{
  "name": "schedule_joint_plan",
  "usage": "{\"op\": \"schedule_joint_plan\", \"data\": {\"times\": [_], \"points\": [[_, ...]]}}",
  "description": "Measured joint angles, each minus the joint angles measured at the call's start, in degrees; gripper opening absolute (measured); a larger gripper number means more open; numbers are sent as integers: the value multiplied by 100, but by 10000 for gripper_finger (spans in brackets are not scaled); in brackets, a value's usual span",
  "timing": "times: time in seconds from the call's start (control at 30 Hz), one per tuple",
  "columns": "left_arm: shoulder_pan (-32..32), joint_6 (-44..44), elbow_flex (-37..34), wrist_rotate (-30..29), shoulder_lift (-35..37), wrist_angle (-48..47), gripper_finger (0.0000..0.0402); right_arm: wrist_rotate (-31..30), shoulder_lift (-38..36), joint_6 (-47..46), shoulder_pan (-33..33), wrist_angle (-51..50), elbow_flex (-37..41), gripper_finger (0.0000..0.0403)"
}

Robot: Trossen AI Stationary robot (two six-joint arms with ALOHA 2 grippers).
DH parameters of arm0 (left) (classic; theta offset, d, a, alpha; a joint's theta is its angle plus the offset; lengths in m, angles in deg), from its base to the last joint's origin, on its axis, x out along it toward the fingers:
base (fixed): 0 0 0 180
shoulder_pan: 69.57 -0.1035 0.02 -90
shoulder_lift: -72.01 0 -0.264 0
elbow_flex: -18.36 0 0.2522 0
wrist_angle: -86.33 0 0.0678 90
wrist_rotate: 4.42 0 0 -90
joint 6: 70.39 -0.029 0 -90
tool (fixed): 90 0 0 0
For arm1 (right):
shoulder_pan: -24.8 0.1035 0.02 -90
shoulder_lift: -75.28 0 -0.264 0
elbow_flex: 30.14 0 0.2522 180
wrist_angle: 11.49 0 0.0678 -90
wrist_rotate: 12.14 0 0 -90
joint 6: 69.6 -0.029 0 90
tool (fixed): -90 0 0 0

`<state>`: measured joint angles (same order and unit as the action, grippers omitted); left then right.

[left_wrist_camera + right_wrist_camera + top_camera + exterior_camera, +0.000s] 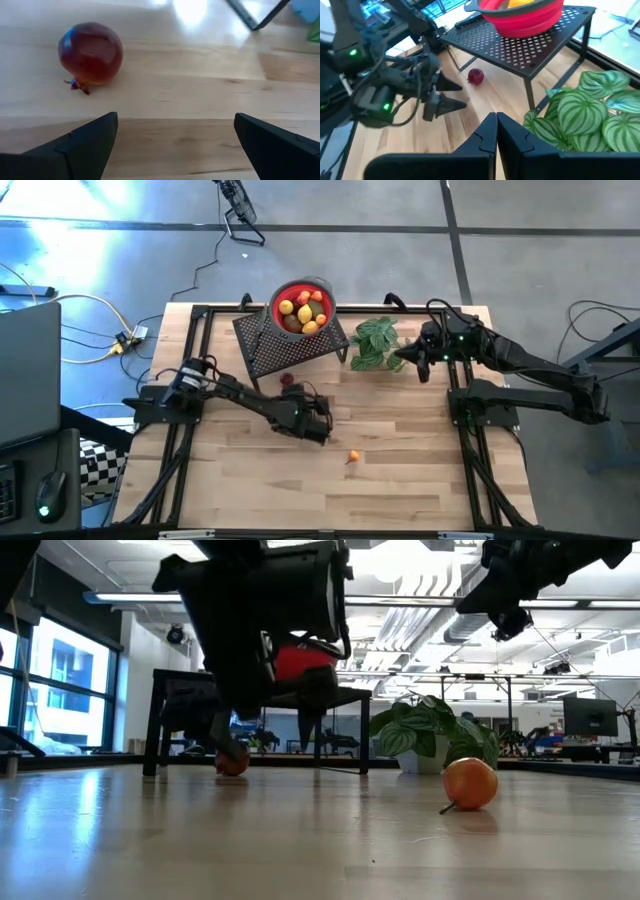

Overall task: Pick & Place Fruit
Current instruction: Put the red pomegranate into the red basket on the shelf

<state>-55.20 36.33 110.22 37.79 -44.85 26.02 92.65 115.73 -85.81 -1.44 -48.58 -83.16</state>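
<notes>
Most of the task appears to be done: a red bowl (302, 307) standing on a black perforated stand (290, 342) at the far side of the counter (400, 470) is already filled with fruit, yellow and orange-red pieces being visible heaped inside it. Two pieces are left on the counter as far as can be seen. A dark red fruit (90, 52) lies just beside the front edge of the stand, and an orange fruit (353, 458) lies well apart from it, nearer the front of the counter. The left pincer (318, 423) is held low over the counter, between the two loose pieces, with its fingers (85, 145) spread wide and nothing between them; in the left wrist view the dark red fruit is seen ahead of the fingers and off to one side, not yet enclosed. It is judged that this piece is the one being approached, and that the orange one would remain afterwards. The right pincer (422, 363) is held shut and empty, raised beside a green leafy plant (374, 343), and appears to be waiting. The dark red fruit is seen to be round, smooth and glossy, with a small crown-like tip resting on the wood, much like a pomegranate. The orange fruit is round, with a short dark stem touching the counter.
</notes>
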Motion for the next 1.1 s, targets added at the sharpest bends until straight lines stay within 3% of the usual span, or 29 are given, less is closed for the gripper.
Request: {"op": "schedule_joint_plan", "data": {"times": [0.63, 0.83, 1.1], "points": [[-273, 2, 0, 592, 0, 197, 390, 1116, 0, 897, 0, -2, 0, 2], [-277, 1, 0, 650, 0, 177, 390, 1043, 2, 897, 0, 0, 0, 2], [-280, 4, 0, 636, 0, 282, 390, 437, 2, 897, -2, 0, 0, 2]]}}
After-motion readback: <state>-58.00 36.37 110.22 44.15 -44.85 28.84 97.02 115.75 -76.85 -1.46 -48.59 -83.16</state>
